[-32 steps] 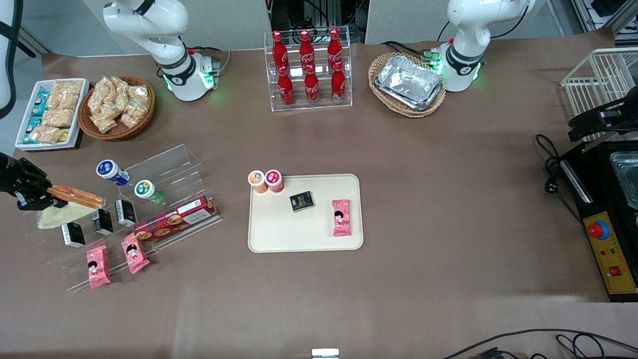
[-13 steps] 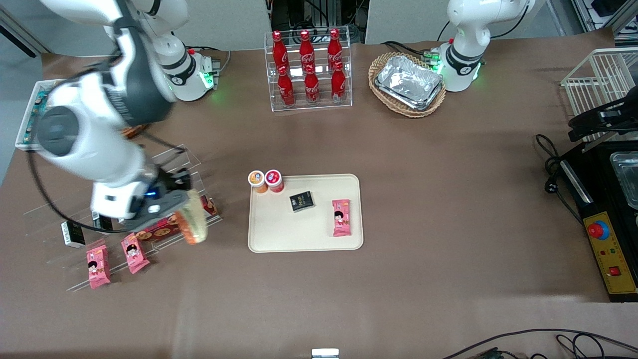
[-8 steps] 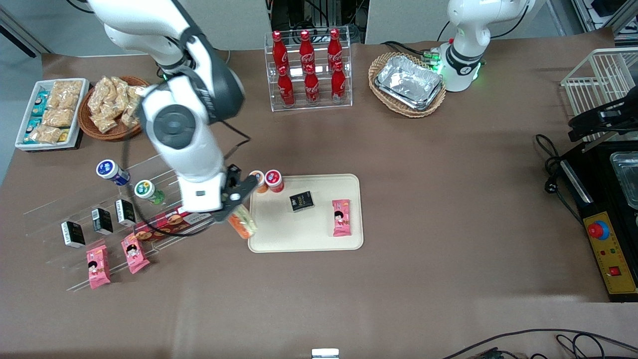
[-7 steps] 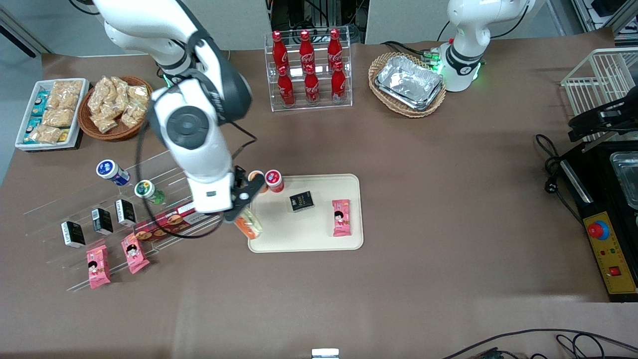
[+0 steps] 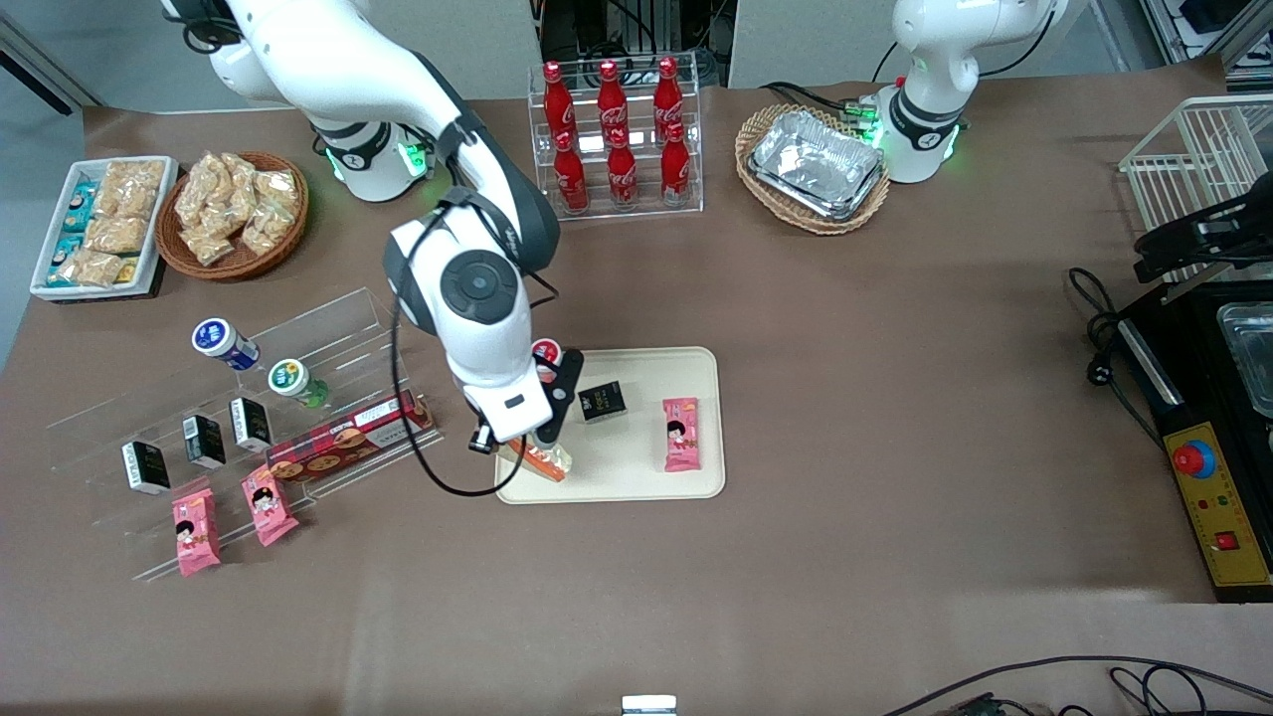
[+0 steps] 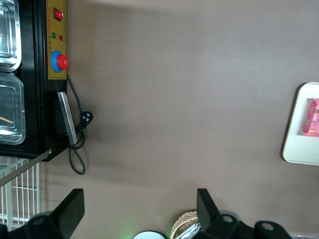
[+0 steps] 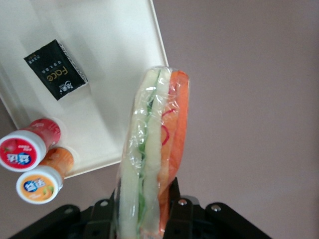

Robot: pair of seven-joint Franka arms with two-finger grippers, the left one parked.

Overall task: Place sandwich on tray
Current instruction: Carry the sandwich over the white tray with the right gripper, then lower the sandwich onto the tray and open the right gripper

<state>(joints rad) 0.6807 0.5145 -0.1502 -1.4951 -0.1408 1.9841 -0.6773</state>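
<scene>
Jaws clamped on the sandwich (image 7: 154, 149), one finger against each bread face; fingertips hidden under the wrap in the right wrist view. Gripper (image 5: 542, 445) hangs over the tray (image 5: 636, 487) corner nearest the front camera at the working arm's end. In the front view the wrist covers most of the sandwich (image 5: 545, 463); only the orange end shows, and the orange cup is fully hidden, the red cup (image 5: 545, 351) half hidden. Cannot tell if the sandwich touches the tray.

Sandwich sits across the tray's short edge, part over tray, part over bare table. Its long axis runs straight out from the gripper, free end over the tray rim (image 7: 160, 45), layers edge-on, orange filling toward the table side.

Open tray floor lies between the black packet (image 5: 603, 402), the pink packet (image 5: 681, 434) and the near rim. Cups (image 7: 30, 169) crowd the adjacent corner.
</scene>
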